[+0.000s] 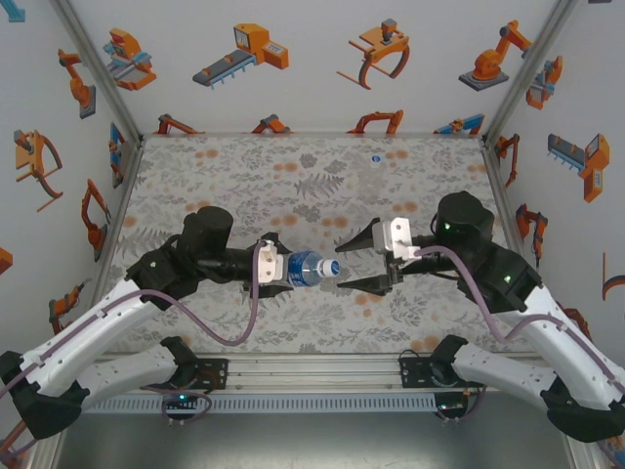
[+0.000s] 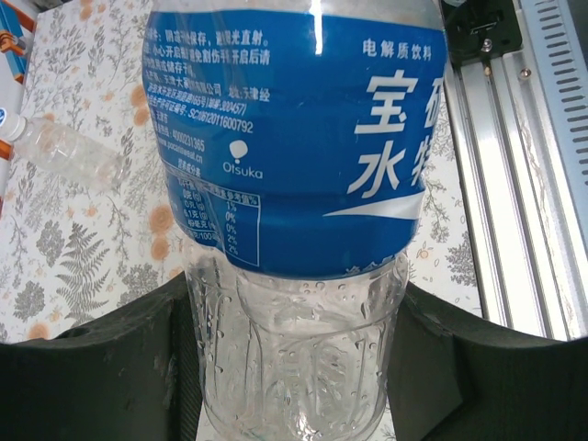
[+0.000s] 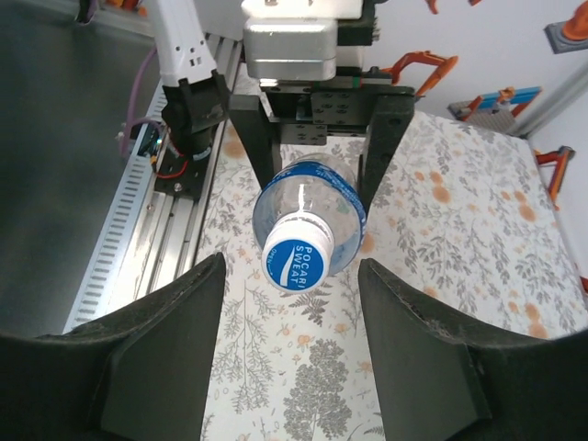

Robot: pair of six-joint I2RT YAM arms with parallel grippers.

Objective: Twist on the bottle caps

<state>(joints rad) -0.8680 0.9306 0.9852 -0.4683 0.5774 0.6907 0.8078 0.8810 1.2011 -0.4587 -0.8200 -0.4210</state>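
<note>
A clear bottle with a blue label (image 1: 305, 269) hangs level above the table, its base end clamped in my left gripper (image 1: 281, 269). In the left wrist view the black fingers (image 2: 92, 367) press both sides of the bottle (image 2: 294, 138), with the left gripper (image 2: 292, 367) shut on it. A white bottle cap with a blue printed top (image 3: 300, 253) sits on the neck, facing my right gripper (image 3: 289, 276). The right gripper (image 1: 339, 266) is open, its fingertips either side of the cap (image 1: 333, 267) with a gap on each side.
A plain clear bottle (image 2: 64, 152) lies on the floral table off to the far side, a white cap at its end. A small white-and-blue round thing (image 1: 374, 156) sits near the back wall. The aluminium rail (image 1: 312, 376) runs along the near edge.
</note>
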